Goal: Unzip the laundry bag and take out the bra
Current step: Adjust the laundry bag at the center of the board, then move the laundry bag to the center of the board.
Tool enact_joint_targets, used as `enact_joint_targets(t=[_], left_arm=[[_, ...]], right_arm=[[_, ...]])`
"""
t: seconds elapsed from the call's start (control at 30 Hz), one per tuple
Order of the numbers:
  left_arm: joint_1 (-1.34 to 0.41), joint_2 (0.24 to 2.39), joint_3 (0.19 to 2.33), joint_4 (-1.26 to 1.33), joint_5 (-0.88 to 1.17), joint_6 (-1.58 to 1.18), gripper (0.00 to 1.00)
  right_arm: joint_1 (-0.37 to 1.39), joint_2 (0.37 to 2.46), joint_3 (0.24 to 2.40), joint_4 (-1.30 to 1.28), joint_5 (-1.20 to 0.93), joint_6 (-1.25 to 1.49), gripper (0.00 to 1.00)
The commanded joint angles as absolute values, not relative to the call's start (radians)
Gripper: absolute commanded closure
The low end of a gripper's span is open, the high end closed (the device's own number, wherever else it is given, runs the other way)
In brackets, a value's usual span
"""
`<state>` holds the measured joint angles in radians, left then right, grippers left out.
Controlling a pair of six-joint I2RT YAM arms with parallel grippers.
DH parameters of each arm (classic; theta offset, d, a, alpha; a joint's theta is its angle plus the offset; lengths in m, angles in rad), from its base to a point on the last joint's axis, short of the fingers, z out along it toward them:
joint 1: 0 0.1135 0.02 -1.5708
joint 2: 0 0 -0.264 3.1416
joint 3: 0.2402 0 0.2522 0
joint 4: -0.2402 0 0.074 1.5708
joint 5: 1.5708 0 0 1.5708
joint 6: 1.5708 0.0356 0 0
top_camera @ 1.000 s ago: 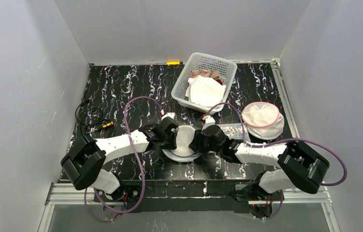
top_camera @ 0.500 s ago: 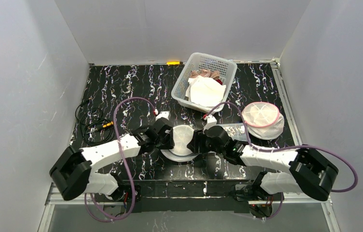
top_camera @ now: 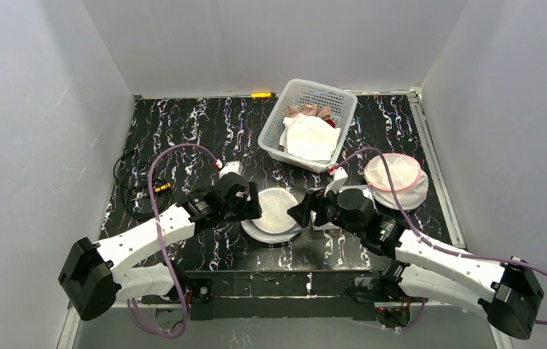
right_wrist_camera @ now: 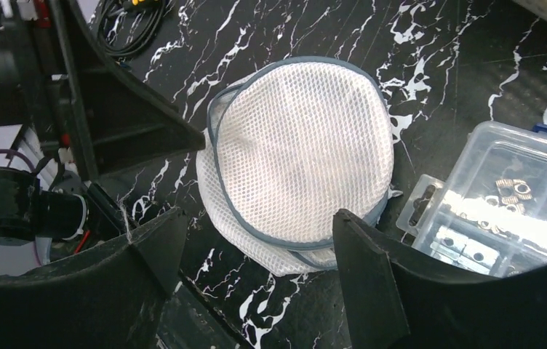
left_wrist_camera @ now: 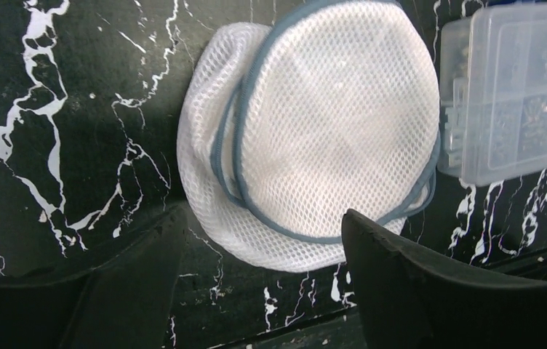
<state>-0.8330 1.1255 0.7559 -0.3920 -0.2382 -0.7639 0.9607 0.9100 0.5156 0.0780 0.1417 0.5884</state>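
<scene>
- The left end effector (left_wrist_camera: 256,231) and right end effector (right_wrist_camera: 260,218) pressed against the laundry bag (left_wrist_camera: 329,123) a second ago. Both have now backed off to either side of it, fingers spread and released, gripping nothing.
- The bag lies flat on the table (top_camera: 183,131) between them, round, white mesh with grey trim.
- No opening shows along the trim, so the unzipping looks not yet done. A fresh grasp at the zip seems needed.
- The bra is not visible; presumably it is inside the bag.
- Just right of the bag, a clear box (right_wrist_camera: 503,196) holds small metal parts in compartments.
- Beyond the bag, a white basket (top_camera: 274,134) holds white cloth (top_camera: 308,138) and pinkish garments (top_camera: 310,111).
- Further right of the bag sits a pink-trimmed mesh bag (top_camera: 394,174).
</scene>
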Motion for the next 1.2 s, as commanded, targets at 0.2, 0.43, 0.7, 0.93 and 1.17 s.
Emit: enact_joint_targets(t=[0.2, 0.43, 0.7, 0.93, 1.17], left_arm=[[-0.69, 1.312, 0.758, -0.261, -0.008, -0.702, 0.19], [-0.654, 1.364, 0.699, -0.192, 0.0, -0.724, 0.22], [-0.642, 1.386, 0.659, -0.193, 0.013, -0.737, 0.25], [-0.635, 1.425, 0.631, -0.114, 0.096, -0.738, 0.41], [-0.634, 1.411, 0.605, -0.084, 0.103, -0.763, 0.68]], right_arm=[[0.964, 0.818, 0.444, 0.066, 0.152, 0.621, 0.18], [0.964, 0.784, 0.426, 0.076, 0.137, 0.64, 0.18], [0.963, 0.782, 0.416, 0.083, 0.132, 0.644, 0.18], [0.964, 0.8, 0.406, 0.106, 0.127, 0.649, 0.18], [0.964, 0.793, 0.421, 0.085, 0.134, 0.638, 0.18]])
